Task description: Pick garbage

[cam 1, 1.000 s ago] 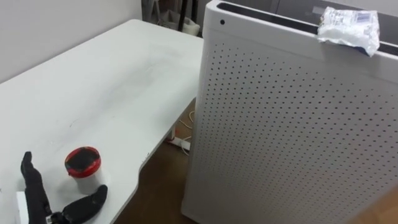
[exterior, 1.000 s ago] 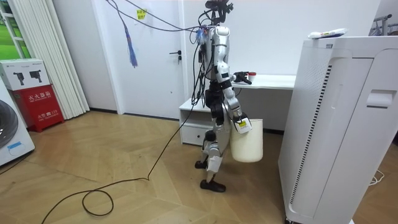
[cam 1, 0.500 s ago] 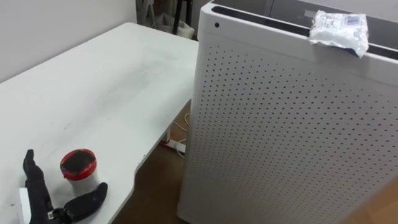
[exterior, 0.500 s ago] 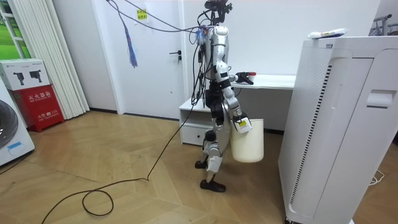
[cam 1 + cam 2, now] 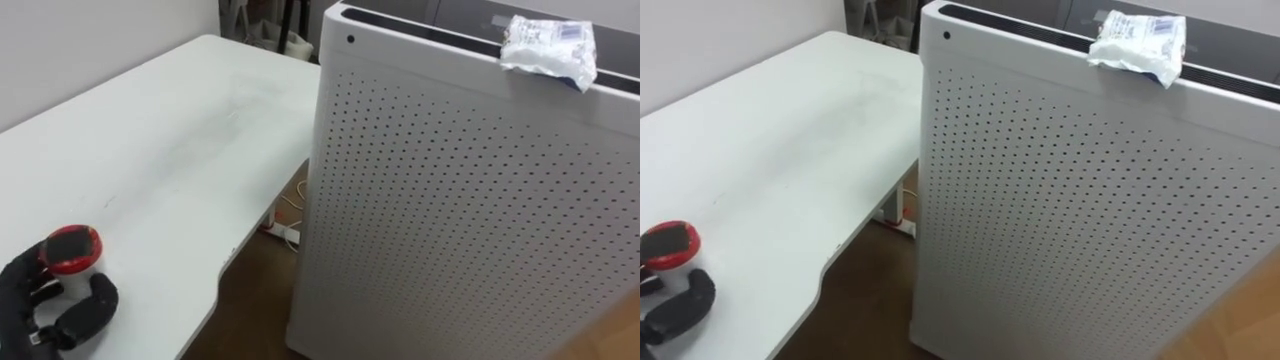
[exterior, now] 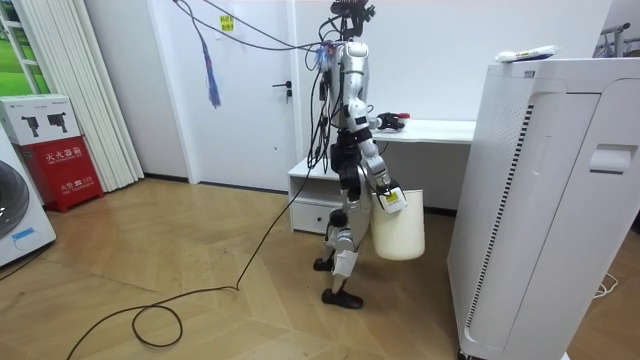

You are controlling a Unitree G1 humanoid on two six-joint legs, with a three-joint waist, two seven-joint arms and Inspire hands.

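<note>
Small white cup with red lid point(image 5: 70, 250), on white counter point(image 5: 180, 140) near its edge: left hand point(image 5: 25, 310), fingers point(image 5: 15, 290) curled apparently round it, grip partly hidden, so a shallow hold risks tipping or dropping it before the white bucket point(image 6: 397, 228) at the right hand point(image 6: 385, 196).

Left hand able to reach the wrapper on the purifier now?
Probably not: the left hand is curled round the red-lidded cup on the table, and the wrapper lies atop the tall purifier.
</note>
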